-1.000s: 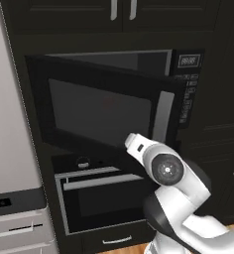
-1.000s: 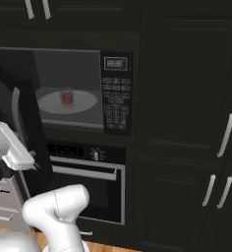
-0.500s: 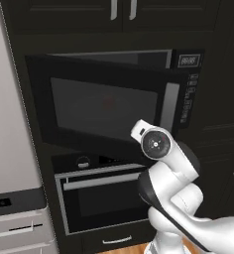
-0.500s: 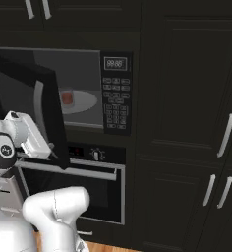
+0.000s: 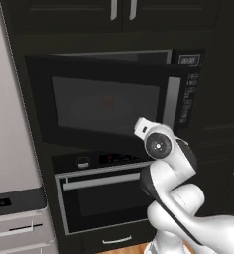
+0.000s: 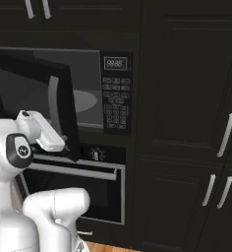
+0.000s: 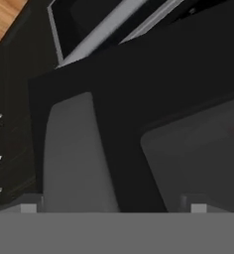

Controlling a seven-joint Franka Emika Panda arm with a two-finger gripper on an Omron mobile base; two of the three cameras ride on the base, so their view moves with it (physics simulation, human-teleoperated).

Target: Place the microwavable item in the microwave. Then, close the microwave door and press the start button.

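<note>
The wide black microwave door (image 5: 106, 104) with its vertical silver-grey handle (image 7: 74, 154) stood partly ajar, close before the two-finger gripper (image 7: 109, 207). The fingers stood wide apart, straddling the handle, holding nothing. Behind the door's glass, a faint reddish-brown item (image 5: 108, 102) sat inside the microwave (image 6: 115, 93).

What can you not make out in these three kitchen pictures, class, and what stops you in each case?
- The microwavable item: in the left base view only a faint reddish blur behind the microwave door glass.
- Keypad labels: too small to read, right base view.
- Oven: its left part hidden by the white arm.
- Door handle: its lower end cut off in the hand view.
</note>
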